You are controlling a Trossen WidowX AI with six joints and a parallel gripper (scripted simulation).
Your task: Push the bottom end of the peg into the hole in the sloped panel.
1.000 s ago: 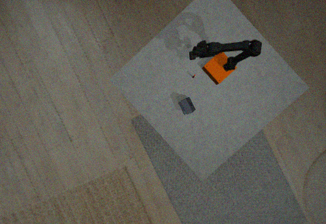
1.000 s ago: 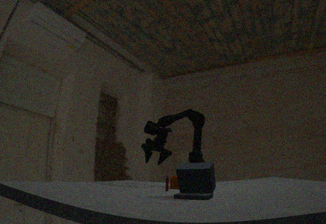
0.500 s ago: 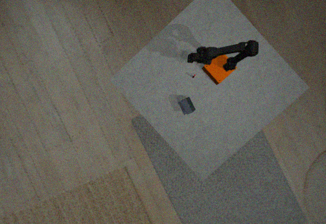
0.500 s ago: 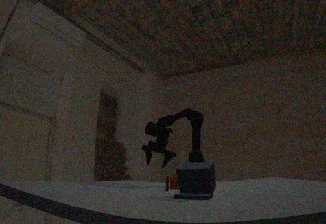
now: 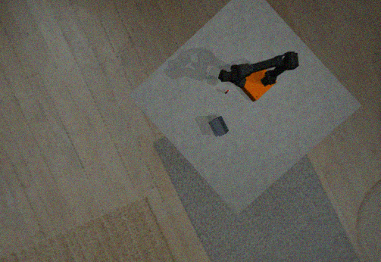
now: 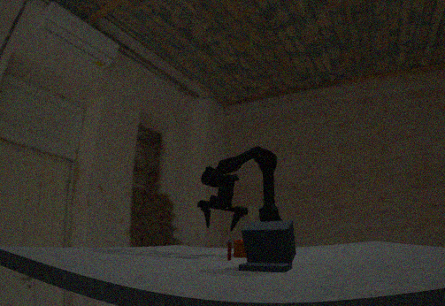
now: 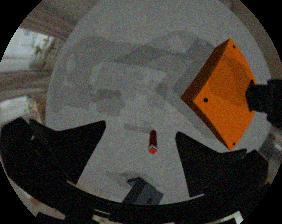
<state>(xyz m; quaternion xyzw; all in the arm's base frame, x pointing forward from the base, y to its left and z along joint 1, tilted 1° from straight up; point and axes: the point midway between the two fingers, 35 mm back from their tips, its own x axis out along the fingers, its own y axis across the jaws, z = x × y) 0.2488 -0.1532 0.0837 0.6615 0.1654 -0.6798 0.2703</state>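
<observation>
A small red peg point(image 5: 226, 92) point(image 6: 229, 250) point(image 7: 152, 144) stands upright on the white table point(image 5: 284, 125). The grey sloped panel block point(image 5: 218, 126) point(image 6: 267, 245) point(image 7: 142, 195) stands nearer the table's front edge; its hole does not show clearly. My gripper point(image 5: 225, 76) point(image 6: 221, 221) point(image 7: 141, 130) is open and empty. It hangs well above the table, roughly over the peg. In the wrist view the peg lies between the two dark fingers, far below them.
An orange plate point(image 5: 257, 86) point(image 7: 221, 92) lies on the table under the arm, by its base. The table's edges drop off to a wooden floor and a grey rug.
</observation>
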